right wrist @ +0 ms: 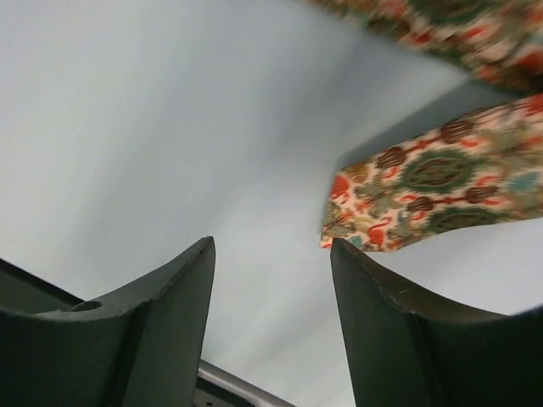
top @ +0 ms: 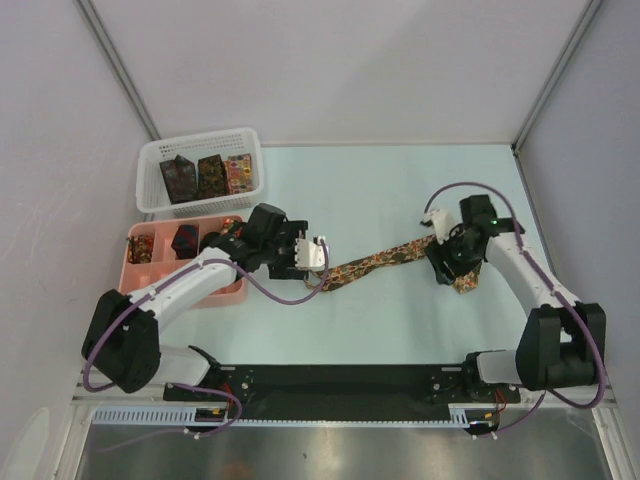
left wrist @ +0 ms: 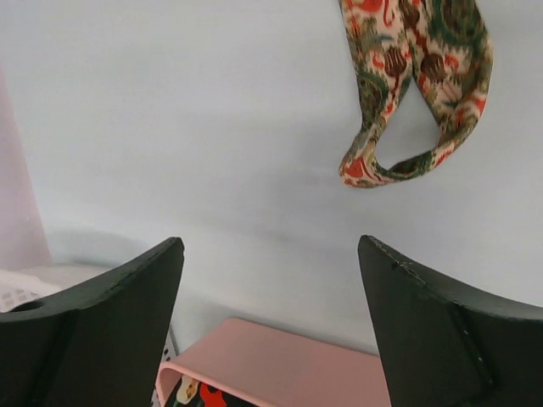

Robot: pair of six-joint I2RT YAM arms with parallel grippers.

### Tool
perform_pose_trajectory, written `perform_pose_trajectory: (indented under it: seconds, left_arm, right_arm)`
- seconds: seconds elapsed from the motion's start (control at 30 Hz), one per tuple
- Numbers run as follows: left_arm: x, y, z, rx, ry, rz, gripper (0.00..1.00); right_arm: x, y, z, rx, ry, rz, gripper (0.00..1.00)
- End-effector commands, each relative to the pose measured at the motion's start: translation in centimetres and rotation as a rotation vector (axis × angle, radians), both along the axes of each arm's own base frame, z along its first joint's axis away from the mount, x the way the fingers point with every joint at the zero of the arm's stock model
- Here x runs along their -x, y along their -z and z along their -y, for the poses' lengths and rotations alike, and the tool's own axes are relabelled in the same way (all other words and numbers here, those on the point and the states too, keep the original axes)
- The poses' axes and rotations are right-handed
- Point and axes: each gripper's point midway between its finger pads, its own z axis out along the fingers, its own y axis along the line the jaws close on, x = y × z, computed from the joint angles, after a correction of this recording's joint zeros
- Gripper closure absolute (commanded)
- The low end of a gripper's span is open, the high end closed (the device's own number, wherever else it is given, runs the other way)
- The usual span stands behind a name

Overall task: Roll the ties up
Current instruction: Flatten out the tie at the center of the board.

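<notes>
A long brown-gold floral tie (top: 385,260) lies as a strip across the table between the two arms. Its narrow curled end shows in the left wrist view (left wrist: 399,93) and its wide end in the right wrist view (right wrist: 441,182). My left gripper (top: 300,255) is open and empty, above the pink tray's edge, apart from the tie's left end. My right gripper (top: 447,262) is open and empty beside the tie's wide end. Rolled ties sit in the pink tray (top: 215,297), one of them dark (top: 185,240). More folded ties stand in the white mesh basket (top: 152,168).
The pink tray's rim (left wrist: 280,360) lies just under my left fingers. The white basket stands behind the tray at the back left. A black rail (top: 340,385) runs along the near edge between the arm bases.
</notes>
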Motion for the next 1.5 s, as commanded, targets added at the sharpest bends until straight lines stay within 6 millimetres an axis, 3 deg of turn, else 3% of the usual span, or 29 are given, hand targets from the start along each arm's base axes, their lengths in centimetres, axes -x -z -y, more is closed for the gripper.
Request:
perform_pose_trajectory:
  seconds: [0.0,0.1,0.13,0.23,0.3,0.37,0.43,0.47,0.5,0.57,0.6,0.63,0.7,0.73,0.8,0.83,0.87,0.93,1.0,1.03,1.1,1.13,1.17,1.27,1.37,1.43,1.47]
  left_arm:
    - [-0.2,-4.6,1.6,0.241,-0.131,-0.030,0.11]
    - [0.5,-6.2,1.2,0.322,-0.215,-0.074,0.01]
    - [1.1,-7.5,1.0,0.348,-0.209,-0.055,0.01]
    - [2.4,-8.2,0.6,0.383,-0.213,-0.050,0.01]
    - [3.0,-9.0,0.3,0.401,-0.203,-0.029,0.01]
    - [3.5,-9.1,0.2,0.403,-0.187,-0.025,0.01]
    - [4.2,-8.6,0.3,0.402,-0.157,-0.045,0.02]
    - [4.5,-8.2,0.4,0.391,-0.134,-0.047,0.02]
    - [4.9,-8.1,0.5,0.393,-0.112,-0.056,0.04]
    - [5.2,-7.5,0.6,0.376,-0.077,-0.055,0.05]
    - [5.3,-7.1,0.7,0.367,-0.060,-0.057,0.06]
    - [5.4,-6.8,0.7,0.355,-0.046,-0.055,0.07]
    - [5.5,-5.5,0.9,0.313,-0.002,-0.057,0.09]
    - [5.6,-5.1,1.0,0.297,0.015,-0.062,0.09]
    - [5.8,-4.1,1.8,0.280,0.037,-0.116,0.09]
    - [6.1,-3.5,2.2,0.279,0.034,-0.159,0.09]
    - [6.1,-3.7,2.9,0.288,0.038,-0.177,0.09]
    - [5.7,-2.4,3.8,0.290,-0.011,-0.265,0.09]
    - [4.5,-2.6,4.6,0.304,-0.053,-0.298,0.10]
    - [4.2,-1.6,5.1,0.300,-0.091,-0.354,0.10]
    - [3.0,-1.6,5.7,0.303,-0.133,-0.371,0.10]
    - [2.6,-0.5,5.9,0.292,-0.170,-0.413,0.10]
    - [1.7,-0.8,6.2,0.294,-0.192,-0.405,0.10]
    - [0.3,0.8,6.4,0.251,-0.257,-0.437,0.10]
    - [0.3,2.8,6.2,0.179,-0.280,-0.507,0.13]
    - [1.7,3.6,5.5,0.125,-0.262,-0.562,0.16]
    - [2.4,3.8,5.2,0.110,-0.252,-0.581,0.18]
  right_arm:
    - [0.0,4.1,2.2,0.262,-0.028,-0.040,0.39]
    - [-0.5,5.8,3.0,0.338,-0.008,-0.074,0.39]
    - [-0.6,6.5,3.2,0.352,-0.004,-0.092,0.39]
    - [-1.1,7.7,3.6,0.382,0.009,-0.099,0.42]
    - [-1.4,8.6,4.4,0.423,0.031,-0.111,0.49]
    - [-2.3,9.1,5.1,0.453,0.050,-0.108,0.65]
    - [-3.9,8.0,5.9,0.450,0.091,-0.087,0.81]
    - [-4.6,7.3,6.3,0.440,0.107,-0.074,0.99]
    - [-5.1,6.6,7.4,0.433,0.143,-0.067,1.00]
    - [-7.7,3.6,8.7,0.410,0.194,-0.001,1.00]
    - [-8.2,2.7,11.1,0.413,0.247,0.014,1.00]
    - [-10.1,0.5,12.3,0.412,0.278,0.070,1.00]
    - [-11.3,-0.1,14.6,0.419,0.310,0.066,1.00]
    - [-12.3,-1.4,16.7,0.424,0.359,0.093,1.00]
    - [-12.8,-0.8,18.3,0.433,0.388,0.055,0.88]
    - [-13.0,-0.9,19.4,0.450,0.413,0.047,0.66]
    - [-14.0,-2.2,20.0,0.450,0.434,0.080,0.53]
    - [-14.7,-2.7,20.0,0.431,0.454,0.089,0.38]
    - [-16.0,-4.6,20.1,0.428,0.466,0.145,0.37]
    - [-16.4,-4.8,19.6,0.405,0.454,0.150,0.37]
    - [-17.0,-5.5,18.4,0.373,0.423,0.151,0.37]
    - [-17.1,-5.1,17.5,0.348,0.396,0.139,0.37]
    - [-17.4,-4.8,16.1,0.339,0.360,0.129,0.37]
    - [-17.5,-2.7,13.2,0.325,0.267,0.065,0.37]
    - [-18.0,-0.6,11.6,0.304,0.218,0.024,0.37]
    - [-18.7,0.3,10.9,0.297,0.198,0.013,0.37]
    - [-18.7,1.7,10.8,0.292,0.187,-0.027,0.37]
